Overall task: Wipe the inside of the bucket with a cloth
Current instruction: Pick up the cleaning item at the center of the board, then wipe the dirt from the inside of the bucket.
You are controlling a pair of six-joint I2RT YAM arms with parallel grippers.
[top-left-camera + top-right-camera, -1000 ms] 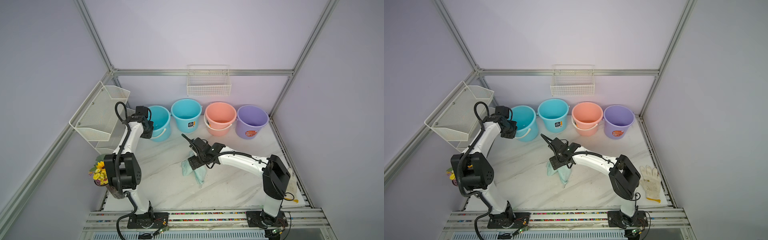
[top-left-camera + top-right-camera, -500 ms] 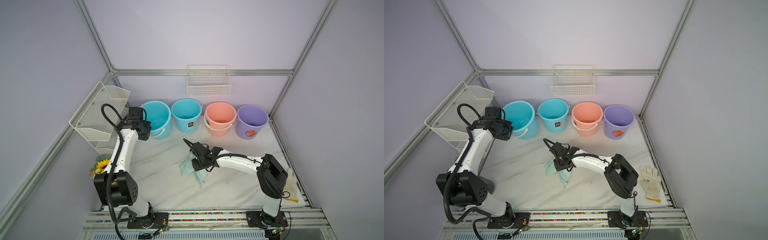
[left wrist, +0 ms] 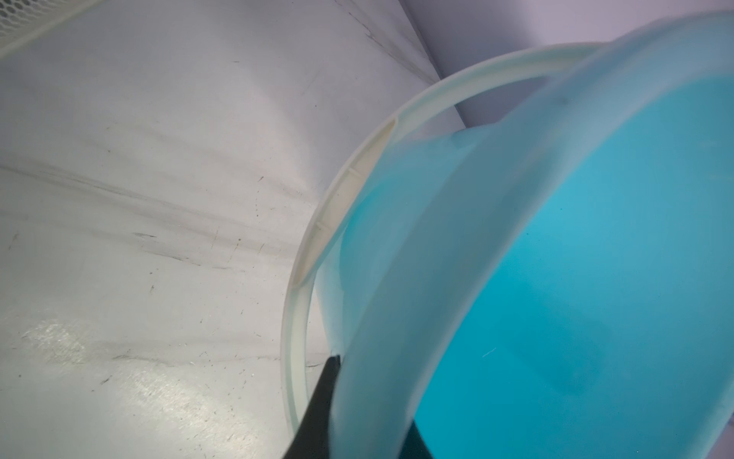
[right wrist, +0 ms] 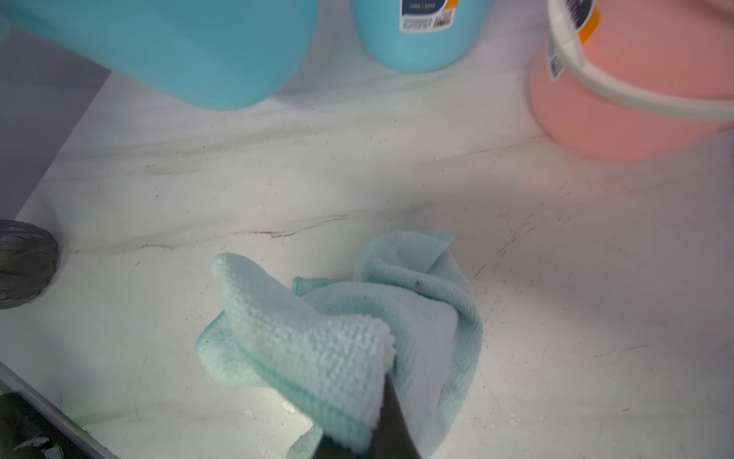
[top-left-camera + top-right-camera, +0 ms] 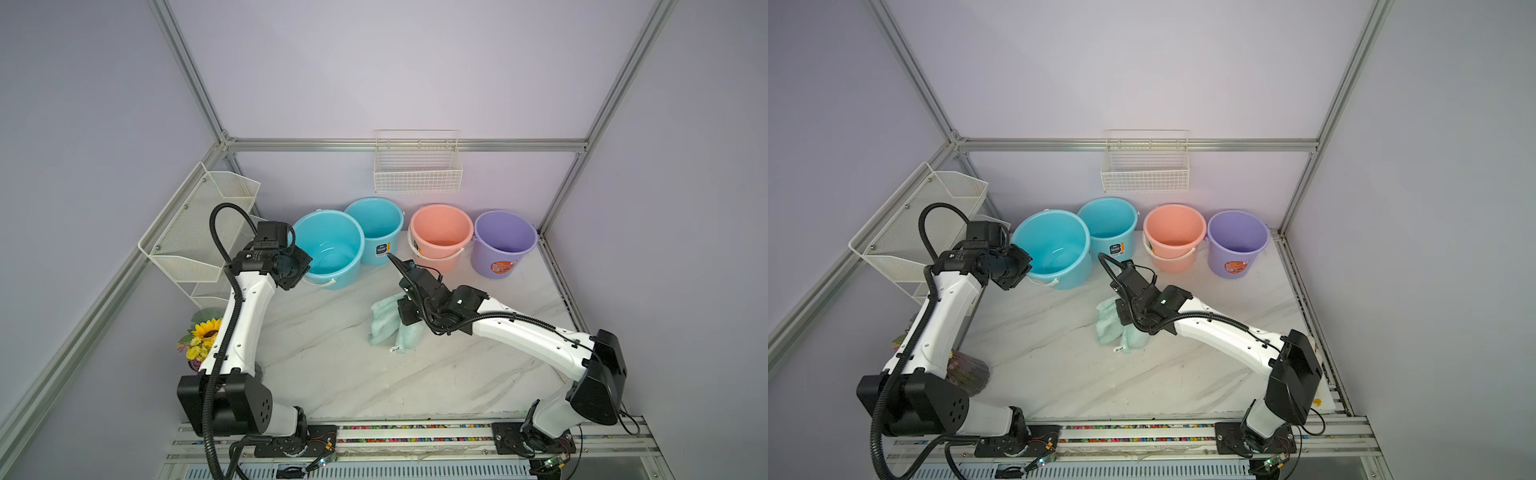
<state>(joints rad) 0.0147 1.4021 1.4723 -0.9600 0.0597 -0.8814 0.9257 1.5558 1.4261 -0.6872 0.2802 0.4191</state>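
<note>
Right gripper (image 4: 369, 433), a black two-fingered clamp, stood near the middle of the white marble-patterned table (image 5: 332, 374), its jaws closed together on a raised fold of the pale mint-green terry cloth (image 4: 317, 349). In the right wrist view one dark finger (image 4: 391, 409) showed against the pinched fold, with the pile bunched over it. In both top views the rest of the cloth lay crumpled on the table, spreading out from under the gripper toward the left arm's side and the near edge, with its small white tag (image 5: 394, 350) at the near end. A bunch of yellow sunflowers (image 5: 203, 336) sat at about the same depth by the left arm. Farther back, the left gripper (image 3: 367, 427) was clamped on the rim of the large cyan plastic bucket (image 5: 324, 237), one finger (image 3: 317, 409) outside the wall and the other inside, beside the bucket's white handle (image 3: 306, 278). The bucket's mouth was tipped toward the camera, and whether its base touched the table could not be told. The cloth was outside the bucket and well apart from it. Just beside the bucket stood a smaller cyan bucket (image 5: 376, 224), then a salmon-pink bucket (image 5: 440, 232) and a purple bucket (image 5: 505, 241) along the back wall. A white wire basket (image 5: 417, 170) hung above them.
</note>
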